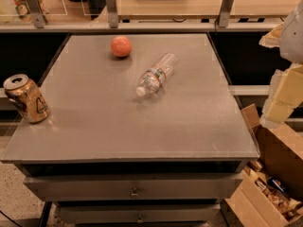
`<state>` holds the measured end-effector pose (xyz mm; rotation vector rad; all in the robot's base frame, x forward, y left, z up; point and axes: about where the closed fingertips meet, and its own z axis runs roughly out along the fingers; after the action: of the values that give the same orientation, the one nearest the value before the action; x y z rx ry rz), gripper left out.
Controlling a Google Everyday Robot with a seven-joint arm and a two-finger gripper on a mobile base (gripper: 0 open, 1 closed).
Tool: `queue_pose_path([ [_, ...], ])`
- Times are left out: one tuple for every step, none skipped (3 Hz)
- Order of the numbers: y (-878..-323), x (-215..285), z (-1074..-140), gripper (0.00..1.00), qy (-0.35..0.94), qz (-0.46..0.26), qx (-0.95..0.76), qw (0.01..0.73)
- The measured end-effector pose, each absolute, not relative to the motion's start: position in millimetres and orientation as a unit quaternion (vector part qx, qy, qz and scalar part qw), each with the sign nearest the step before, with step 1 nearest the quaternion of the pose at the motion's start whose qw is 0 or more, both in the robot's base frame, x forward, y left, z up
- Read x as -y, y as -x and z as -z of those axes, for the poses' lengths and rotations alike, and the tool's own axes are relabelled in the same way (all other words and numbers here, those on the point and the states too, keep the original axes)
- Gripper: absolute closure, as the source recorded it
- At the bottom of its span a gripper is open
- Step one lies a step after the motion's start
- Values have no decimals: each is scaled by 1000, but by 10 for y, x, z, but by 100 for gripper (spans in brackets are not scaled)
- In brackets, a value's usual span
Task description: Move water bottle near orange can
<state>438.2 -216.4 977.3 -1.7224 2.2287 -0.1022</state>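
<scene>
One water bottle (156, 75) lies sideways on the table (118, 126), well apart from the orange can (27, 98) at its left edge; gripper (278, 109), probably far right, grip I cannot tell; a nudge could roll the bottle

Surface (142, 122): grey metal, matt and smooth, with a dull sheen. Water bottle (156, 74): clear plastic, glossy and ribbed, with a white plastic cap and a thin label band. Orange can (27, 98): golden-orange metal, glossy, with a silver top. Ball (121, 46): orange, matt, smooth. Cardboard box (277, 145), near right: brown, matt. Gripper (279, 103), at the right edge off the surface: pale cream casing, matt. Drawer front (132, 186): grey metal.
</scene>
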Motion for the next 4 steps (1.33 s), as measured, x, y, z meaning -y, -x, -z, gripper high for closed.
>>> queue_pose_path([
  [-4382, 2163, -9773, 0, 603, 36, -780, 161],
  [-4540, 2006, -9777, 0, 628, 56, -759, 162],
  [-4841, 1734, -9726, 0, 678, 92, -711, 162],
  [-5174, 1443, -9705, 0, 731, 138, -651, 155],
])
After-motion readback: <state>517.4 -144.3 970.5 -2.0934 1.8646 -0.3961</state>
